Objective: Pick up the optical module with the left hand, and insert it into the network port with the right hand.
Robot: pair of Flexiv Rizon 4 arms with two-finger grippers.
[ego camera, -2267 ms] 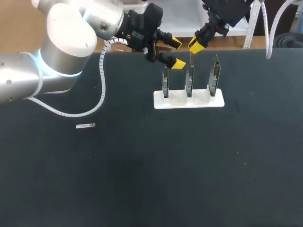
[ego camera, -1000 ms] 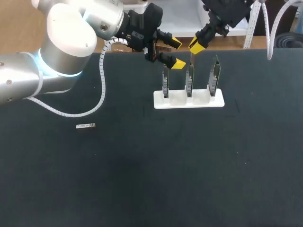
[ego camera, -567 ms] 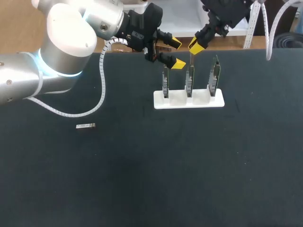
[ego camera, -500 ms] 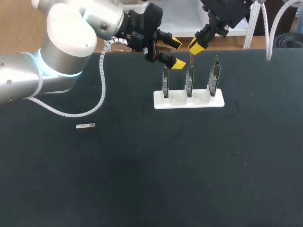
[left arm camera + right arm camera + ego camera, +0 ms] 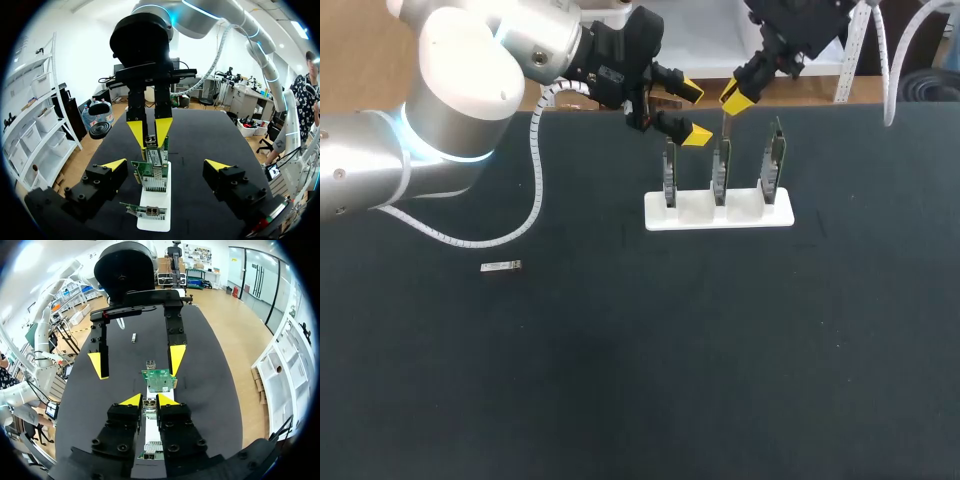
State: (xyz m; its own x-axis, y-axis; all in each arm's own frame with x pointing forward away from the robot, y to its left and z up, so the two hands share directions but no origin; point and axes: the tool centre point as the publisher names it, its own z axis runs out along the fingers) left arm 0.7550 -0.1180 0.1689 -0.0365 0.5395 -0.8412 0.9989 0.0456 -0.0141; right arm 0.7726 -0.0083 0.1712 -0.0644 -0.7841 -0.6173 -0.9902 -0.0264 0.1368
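The white holder [image 5: 697, 210] on the far side of the table [image 5: 670, 360] carries three green boards standing upright in a row: left board [image 5: 669, 172], middle board [image 5: 720, 168] and right board [image 5: 773, 162]. The optical module [image 5: 501, 266] lies flat on the table, well apart to the left and nearer than the holder, its long axis running left to right; which end leads cannot be told. The left gripper [image 5: 691, 112] hangs over the left board, fingers spread wide and empty. The right gripper [image 5: 733, 98] holds another optical module, standing in the port at the middle board's top.
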